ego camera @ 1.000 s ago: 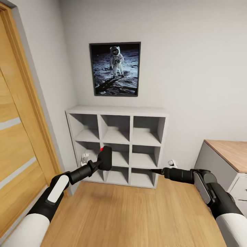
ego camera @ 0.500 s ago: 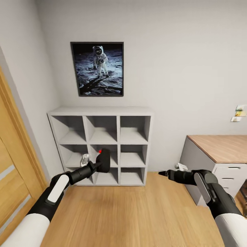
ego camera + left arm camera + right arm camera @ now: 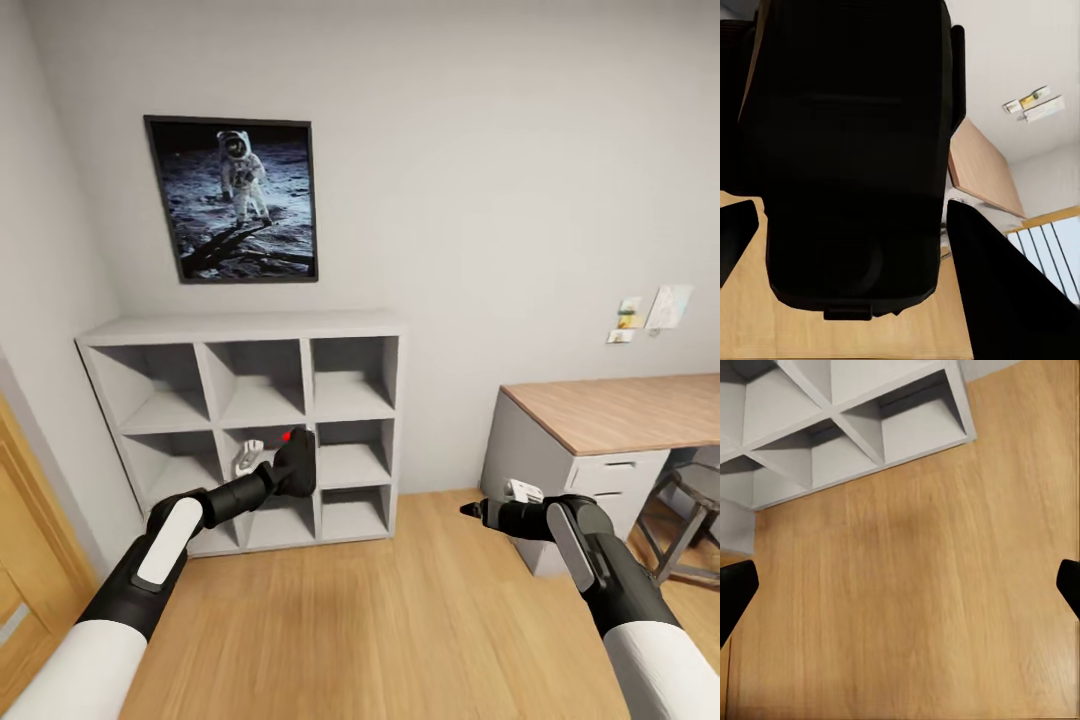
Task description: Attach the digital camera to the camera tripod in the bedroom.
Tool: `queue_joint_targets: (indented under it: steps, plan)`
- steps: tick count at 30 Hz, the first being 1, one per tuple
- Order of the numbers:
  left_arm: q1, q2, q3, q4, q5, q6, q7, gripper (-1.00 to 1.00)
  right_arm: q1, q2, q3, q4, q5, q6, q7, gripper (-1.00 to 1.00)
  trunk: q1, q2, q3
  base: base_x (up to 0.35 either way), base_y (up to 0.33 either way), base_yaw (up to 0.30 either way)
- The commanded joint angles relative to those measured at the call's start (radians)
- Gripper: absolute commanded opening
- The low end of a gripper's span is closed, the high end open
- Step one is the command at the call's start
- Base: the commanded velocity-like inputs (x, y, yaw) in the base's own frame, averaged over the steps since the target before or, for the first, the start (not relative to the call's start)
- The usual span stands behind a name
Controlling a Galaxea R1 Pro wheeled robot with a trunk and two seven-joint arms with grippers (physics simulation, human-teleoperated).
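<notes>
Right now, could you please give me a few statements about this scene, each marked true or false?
1. The left tool holds the small boxy black digital camera. True.
2. The right tool grips a white cup. False: it holds nothing, its fingers spread wide over bare light wood floor.
3. The framed astronaut picture hangs above the grey cube shelf unit. True.
4. The wood-topped desk stands left of the shelf unit. False: it stands to its right.
5. The camera's round button is blue. False: it is red.
</notes>
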Motion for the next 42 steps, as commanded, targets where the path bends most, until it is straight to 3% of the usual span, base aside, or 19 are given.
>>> queue_joint_targets:
  steps: [1,42]
  plan:
    - [0.000,0.001,-0.001,-0.001,0.000,0.003,-0.003,-1.00,-0.001,0.001,-0.002,0.000,0.010,0.004,0.010,1.00,0.000,-0.001,0.000,0.000,0.000,-0.256]
    - [-0.001,0.004,-0.004,0.016,0.011,0.005,-0.019,-1.00,-0.001,0.001,0.003,0.004,0.013,-0.007,0.009,1.00,0.000,-0.001,0.000,0.000,0.000,-0.254]
